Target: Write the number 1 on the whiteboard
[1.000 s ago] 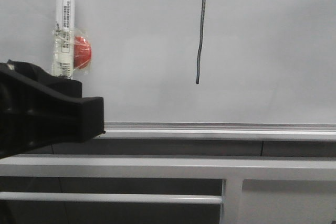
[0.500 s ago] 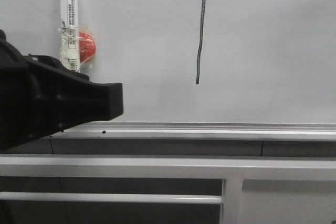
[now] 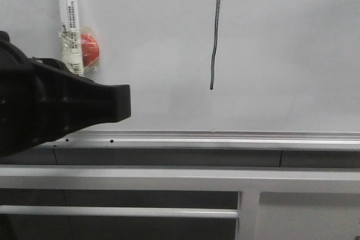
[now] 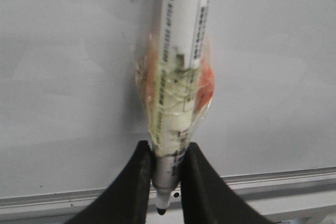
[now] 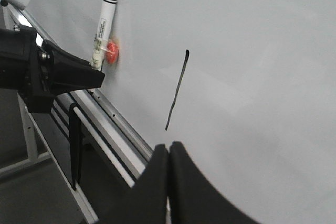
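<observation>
The number 1 (image 3: 215,32) is a thin black wavy stroke on the whiteboard (image 3: 281,54), also plain in the right wrist view (image 5: 177,90). Left of it is a white marker (image 3: 70,21) with an orange disc (image 3: 90,49) taped to its barrel. My left gripper (image 4: 167,153) is shut on the marker (image 4: 181,40) near its dark tip (image 4: 161,209), which points toward the board's lower frame. I cannot tell whether the marker touches the board. My right gripper (image 5: 168,153) is shut on nothing, right of the stroke's lower end, over the board.
The board's silver frame edge (image 3: 225,137) runs along its lower side, with grey metal rails (image 3: 169,178) below it. The left arm's black body (image 3: 45,111) covers the board's lower left corner.
My left gripper has shifted right and slightly up along the board's lower edge with the marker, which now leans a little to the left. The stroke is unchanged.
</observation>
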### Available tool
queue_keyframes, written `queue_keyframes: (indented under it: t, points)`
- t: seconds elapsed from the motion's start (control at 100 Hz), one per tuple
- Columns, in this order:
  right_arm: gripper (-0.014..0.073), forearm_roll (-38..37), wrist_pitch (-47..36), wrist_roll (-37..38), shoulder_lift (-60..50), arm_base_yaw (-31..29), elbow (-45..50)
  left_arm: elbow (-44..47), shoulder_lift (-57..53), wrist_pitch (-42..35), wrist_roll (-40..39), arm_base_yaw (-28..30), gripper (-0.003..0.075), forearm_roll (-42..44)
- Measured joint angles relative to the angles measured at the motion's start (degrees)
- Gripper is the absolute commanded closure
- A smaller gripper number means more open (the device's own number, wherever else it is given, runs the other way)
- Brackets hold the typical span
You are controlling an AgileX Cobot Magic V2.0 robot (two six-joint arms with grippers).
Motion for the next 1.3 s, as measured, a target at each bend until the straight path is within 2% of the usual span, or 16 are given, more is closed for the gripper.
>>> queue_keyframes:
  t: [0.37,0.44,0.63,0.73,1.09,1.3]
  points:
    - [0.0657,-0.1,0.0,0.0,0.0,0.0,0.0,0.0,0.0,-0.1,0.0,0.1,0.0727,0.1]
    - [0.0657,-0.1,0.0,0.0,0.0,0.0,0.0,0.0,0.0,-0.1,0.0,0.1,0.0677,0.1]
    - [0.0657,-0.1,0.0,0.0,0.0,0.0,0.0,0.0,0.0,0.0,0.0,0.4,0.0478,-0.1]
    - [0.0657,-0.1,0.0,0.0,0.0,0.0,0.0,0.0,0.0,0.2,0.0,0.6,0.0421,-0.5]
    - [0.0657,-0.1,0.0,0.0,0.0,0.0,0.0,0.0,0.0,0.4,-0.1,0.5,0.0414,-0.6]
    - [0.0657,-0.1,0.0,0.0,0.0,0.0,0.0,0.0,-0.3,1.3,2.9,-3.2,0.0415,-0.7]
